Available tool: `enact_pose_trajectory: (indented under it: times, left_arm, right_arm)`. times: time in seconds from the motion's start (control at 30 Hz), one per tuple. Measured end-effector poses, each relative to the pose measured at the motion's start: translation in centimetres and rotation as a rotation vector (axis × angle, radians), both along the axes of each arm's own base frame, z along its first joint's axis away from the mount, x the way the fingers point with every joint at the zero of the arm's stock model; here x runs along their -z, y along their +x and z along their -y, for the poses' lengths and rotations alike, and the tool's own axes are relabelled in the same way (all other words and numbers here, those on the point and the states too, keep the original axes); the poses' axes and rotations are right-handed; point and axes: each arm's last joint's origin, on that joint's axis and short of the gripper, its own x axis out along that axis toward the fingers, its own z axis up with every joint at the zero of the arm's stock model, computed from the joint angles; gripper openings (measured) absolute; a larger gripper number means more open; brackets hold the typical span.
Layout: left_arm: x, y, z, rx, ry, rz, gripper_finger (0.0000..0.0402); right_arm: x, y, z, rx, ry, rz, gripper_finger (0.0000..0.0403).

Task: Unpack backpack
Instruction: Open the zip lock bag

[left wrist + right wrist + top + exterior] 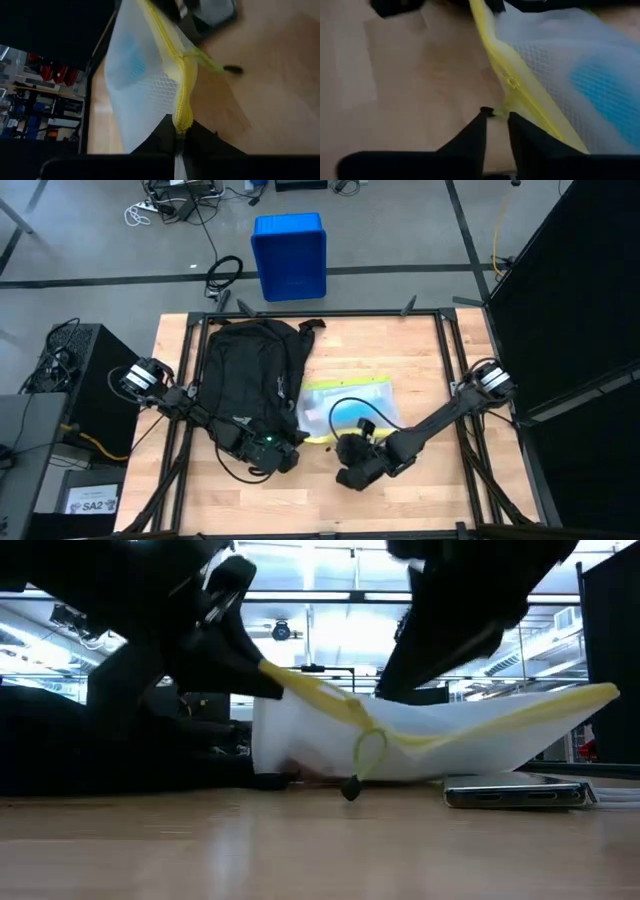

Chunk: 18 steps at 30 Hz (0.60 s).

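Left jaws pinch pouch; backpack seemingly lies lengthwise front-to-back.

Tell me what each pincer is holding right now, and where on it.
The left pincer is shut on the yellow zipper edge of the mesh pouch, at its corner. The right pincer is slightly parted at the same yellow edge, holding nothing.

The wooden table carries the black backpack, lying beside the left gripper. A white mesh pouch with yellow zipper edging rests between both grippers, a flat dark device just beyond it.
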Motion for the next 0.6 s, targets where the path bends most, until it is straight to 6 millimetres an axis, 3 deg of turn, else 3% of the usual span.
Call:
enact_pose_trajectory:
  times: [0.33, 0.6]
  left_arm:
    - [-0.2, 0.2, 0.0, 0.002, -0.020, 0.020, 0.0000]
    - [-0.5, 0.4, 0.0, -0.011, -0.036, 0.056, 0.0000]
  right_arm:
    - [2.6, 2.2, 2.5, 0.080, 0.053, -0.043, 0.0208]
    - [2.8, 3.2, 2.9, 0.052, 0.092, -0.007, 0.0248]
